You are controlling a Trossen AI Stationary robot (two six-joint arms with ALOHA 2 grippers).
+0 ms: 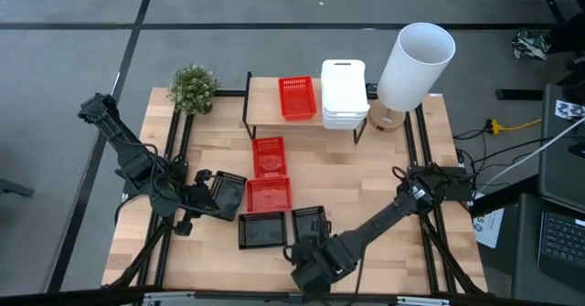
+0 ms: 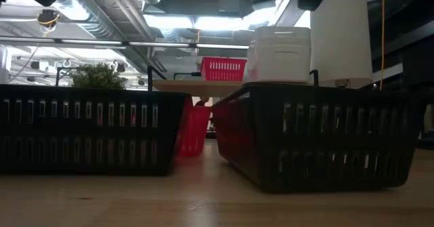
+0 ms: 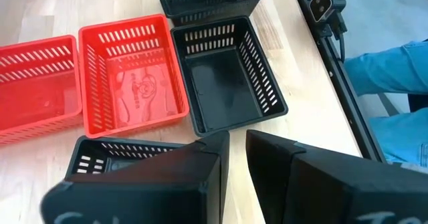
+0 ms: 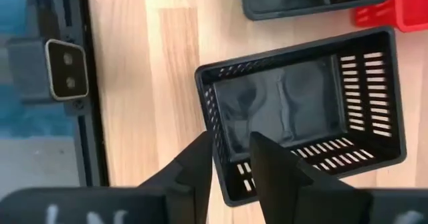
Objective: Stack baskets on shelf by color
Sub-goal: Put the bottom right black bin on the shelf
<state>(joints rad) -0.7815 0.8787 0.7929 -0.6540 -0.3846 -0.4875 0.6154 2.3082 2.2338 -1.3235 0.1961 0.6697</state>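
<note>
The shelf (image 1: 306,123) at the table's far side carries one red basket (image 1: 297,98) and a stack of white baskets (image 1: 344,93). Two red baskets (image 1: 268,155) (image 1: 269,195) lie on the table in front of it. My left gripper (image 1: 206,185) (image 3: 237,140) is at the table's left, by a tilted black basket (image 1: 228,194) (image 3: 107,158). My right gripper (image 1: 309,253) (image 4: 231,144) stands at the near edge, part open above the wall of another black basket (image 1: 311,224) (image 4: 301,103). A third black basket (image 1: 261,230) rests on its base beside it. My left gripper has the black basket's rim (image 3: 194,144) running in behind one finger (image 3: 200,174), well below it. Its fingers slant down toward the table's right. My right gripper has the basket's near short wall (image 4: 215,127) below its fingers. It is close to a corner. The fingers come from above, pointing down, across the wall. The basket's base is on the table.
A potted plant (image 1: 193,87) stands at the far left corner and a tall white cylinder (image 1: 416,64) to the right of the shelf. A small camera (image 4: 65,70) sits at the near edge. A person's blue-clad legs (image 3: 394,83) show beyond that edge.
</note>
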